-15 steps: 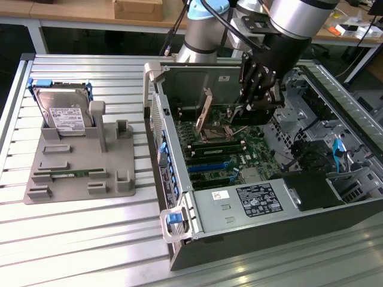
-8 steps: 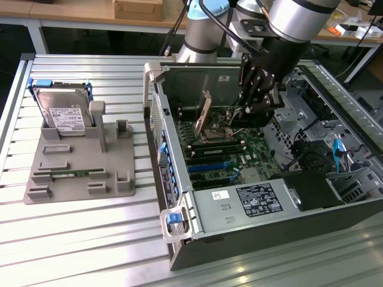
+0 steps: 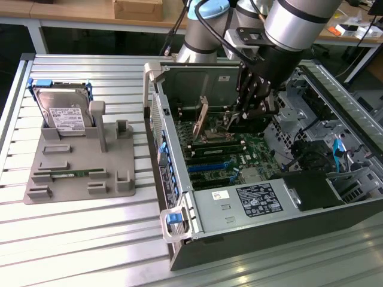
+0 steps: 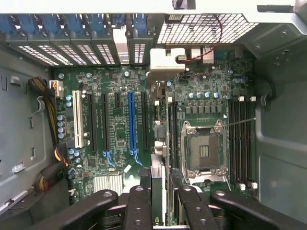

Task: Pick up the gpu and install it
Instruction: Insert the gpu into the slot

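My gripper (image 3: pixel 254 113) reaches down into the open computer case (image 3: pixel 179 197) and is shut on the gpu (image 3: pixel 202 116). The gpu is a thin black card held on edge, with its beige metal bracket toward the case's rear wall. In the wrist view the gpu (image 4: pixel 158 189) runs edge-on from between my black fingers (image 4: pixel 139 206) up to its bracket (image 4: pixel 167 61) at the rear slot openings. It hangs above the motherboard (image 4: pixel 115 163), between the black expansion slots beside the blue slot (image 4: pixel 130 120) and the CPU socket (image 4: pixel 204 151).
A grey holder (image 3: pixel 78 161) on the slatted table at the exterior view's left carries a silver hard drive (image 3: pixel 64 110) with blue rails and a green memory stick (image 3: pixel 72 174). Case walls, blue rear latches (image 3: pixel 169 173), cables (image 4: pixel 48 100) and a drive cage (image 3: pixel 311 107) ring the motherboard.
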Controlling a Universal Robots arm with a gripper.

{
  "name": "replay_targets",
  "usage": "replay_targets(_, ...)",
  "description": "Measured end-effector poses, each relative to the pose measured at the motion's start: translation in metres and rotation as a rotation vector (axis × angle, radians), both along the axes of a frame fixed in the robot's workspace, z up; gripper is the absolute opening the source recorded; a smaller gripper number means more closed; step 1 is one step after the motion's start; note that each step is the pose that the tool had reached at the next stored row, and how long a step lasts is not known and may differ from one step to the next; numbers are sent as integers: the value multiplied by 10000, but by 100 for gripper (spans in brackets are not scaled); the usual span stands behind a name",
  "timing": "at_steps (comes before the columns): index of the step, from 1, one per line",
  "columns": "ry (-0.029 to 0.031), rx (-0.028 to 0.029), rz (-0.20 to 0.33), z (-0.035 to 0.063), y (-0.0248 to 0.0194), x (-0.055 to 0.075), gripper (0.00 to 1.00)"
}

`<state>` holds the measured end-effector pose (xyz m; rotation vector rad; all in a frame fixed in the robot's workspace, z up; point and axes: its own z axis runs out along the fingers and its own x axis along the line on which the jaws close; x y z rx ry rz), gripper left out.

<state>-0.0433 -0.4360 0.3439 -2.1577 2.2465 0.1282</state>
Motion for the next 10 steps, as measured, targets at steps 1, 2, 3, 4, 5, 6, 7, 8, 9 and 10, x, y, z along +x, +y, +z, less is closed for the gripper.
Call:
replay_targets(1,0,0,-6,-5,-3,-3,27)
replay_targets(2,0,0,-11,-9,-6,-5,27)
replay_targets(3,0,0,-22,-17,-12,-10,27)
replay_targets(4,0,0,-29,-22,-15,-14,27)
replay_targets(5,-1,1,-33,-28,-16,-19,27)
replay_targets(6,-1,0,-33,-30,-18,-24,27)
replay_targets(7,0,0,-34,-36,-20,-35,27)
replay_targets(8,-1,0,-34,-40,-21,-40,27)
replay_targets(9,-1,2,-34,-45,-23,-44,27)
replay_targets(10,-1,1,-33,-50,-25,-46,27)
